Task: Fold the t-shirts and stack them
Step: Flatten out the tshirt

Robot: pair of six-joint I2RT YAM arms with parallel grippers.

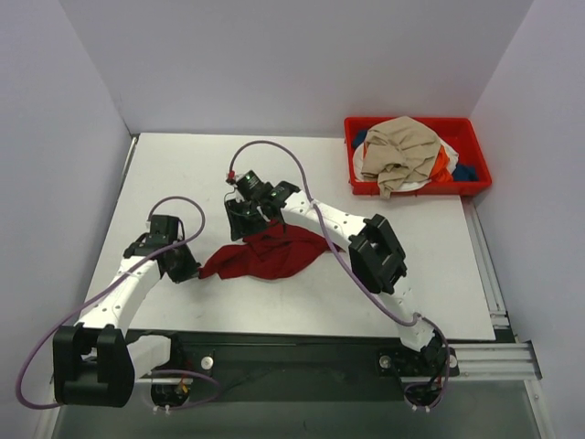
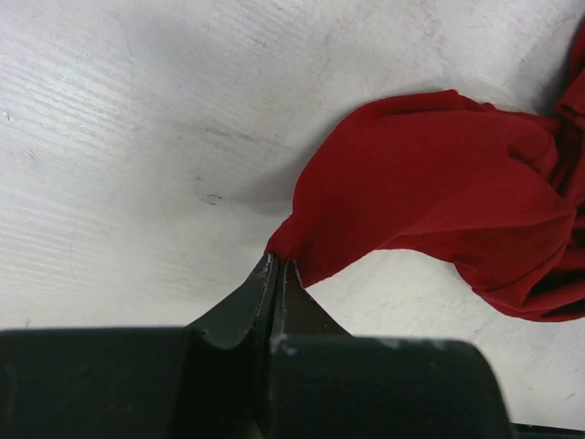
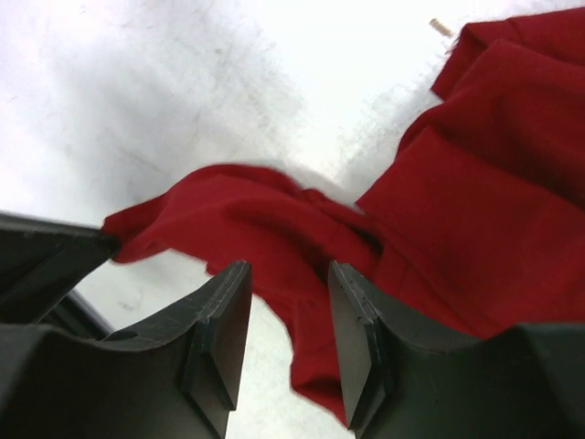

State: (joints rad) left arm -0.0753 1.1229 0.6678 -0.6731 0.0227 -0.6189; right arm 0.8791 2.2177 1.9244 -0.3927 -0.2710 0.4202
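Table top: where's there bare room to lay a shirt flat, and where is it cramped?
Bare white table shows at the far left, between the back wall and the left arm, and at the right, between the red plastic bin and the right arm. Crowded: the middle, where both arms meet over the crumpled dark red cloth t-shirt; the bin is heaped.
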